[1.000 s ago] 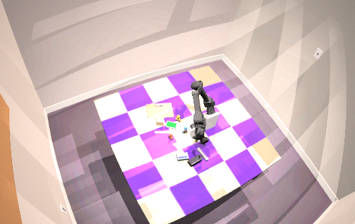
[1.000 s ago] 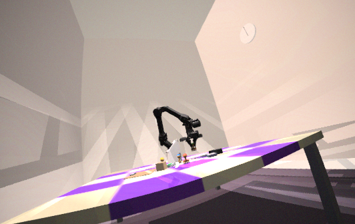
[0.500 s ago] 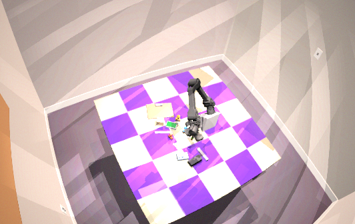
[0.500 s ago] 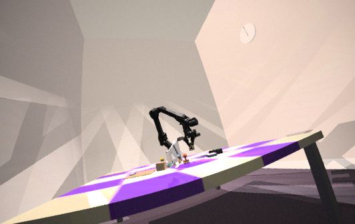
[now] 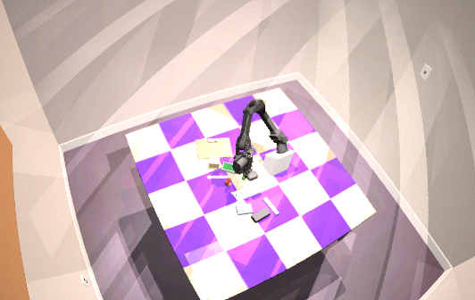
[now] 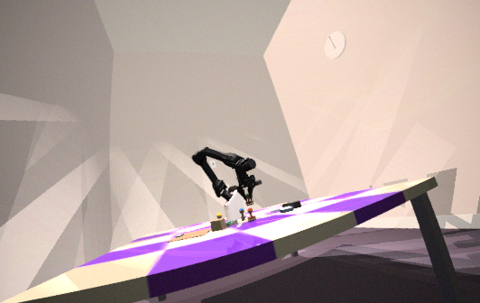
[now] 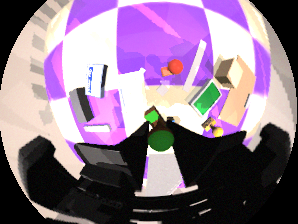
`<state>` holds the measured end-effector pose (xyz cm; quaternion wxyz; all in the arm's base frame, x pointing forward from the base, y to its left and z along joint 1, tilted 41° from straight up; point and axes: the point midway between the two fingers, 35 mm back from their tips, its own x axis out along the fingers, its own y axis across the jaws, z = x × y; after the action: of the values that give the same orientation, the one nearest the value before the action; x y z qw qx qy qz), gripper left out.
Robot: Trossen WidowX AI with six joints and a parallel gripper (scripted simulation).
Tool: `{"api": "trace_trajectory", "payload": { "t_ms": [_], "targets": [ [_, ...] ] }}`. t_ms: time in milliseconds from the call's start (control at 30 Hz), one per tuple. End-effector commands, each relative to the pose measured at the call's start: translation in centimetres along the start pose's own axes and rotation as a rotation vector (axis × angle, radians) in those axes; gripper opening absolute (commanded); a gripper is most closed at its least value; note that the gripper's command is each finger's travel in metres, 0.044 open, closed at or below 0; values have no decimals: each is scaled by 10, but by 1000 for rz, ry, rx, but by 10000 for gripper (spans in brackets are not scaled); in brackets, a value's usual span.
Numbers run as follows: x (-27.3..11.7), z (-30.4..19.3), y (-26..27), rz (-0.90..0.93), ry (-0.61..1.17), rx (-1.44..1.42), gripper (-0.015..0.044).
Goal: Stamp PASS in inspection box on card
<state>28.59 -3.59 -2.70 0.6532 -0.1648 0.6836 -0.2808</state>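
Note:
My gripper (image 5: 245, 175) (image 6: 249, 197) (image 7: 157, 123) is shut on the green-knobbed stamp (image 7: 161, 141), which has a brown body and a bright green mark. It holds the stamp above the bench, between the card and the ink pad in the wrist view. The ink pad (image 5: 228, 167) (image 7: 206, 98) is green with a pale rim. The white card (image 7: 133, 90) lies left of the stamp in the wrist view; its inspection box and any print cannot be made out. The stamp's underside is hidden.
A red-knobbed stamp (image 5: 228, 182) (image 6: 250, 210) (image 7: 175, 66), a blue-knobbed one (image 6: 242, 210) and a yellow-knobbed one (image 7: 217, 132) stand near the pad. A beige block (image 5: 213, 165) (image 7: 227, 73), tan board (image 5: 212, 151), white strips (image 7: 195, 65) (image 7: 97, 128), labelled box (image 7: 96, 80) and dark block (image 5: 261, 214) (image 7: 81, 105) lie around.

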Motion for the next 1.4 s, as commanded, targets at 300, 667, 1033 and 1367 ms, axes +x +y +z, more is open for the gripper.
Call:
{"api": "trace_trajectory", "payload": {
  "t_ms": [300,667,1033,1367],
  "targets": [
    [-4,20,-91,-31,-11,7,0],
    [-4,18,-138,-59,-3,11,0],
    [1,18,-139,-60,-3,12,0],
    [7,19,-139,-60,-3,13,0]
  ]
}}
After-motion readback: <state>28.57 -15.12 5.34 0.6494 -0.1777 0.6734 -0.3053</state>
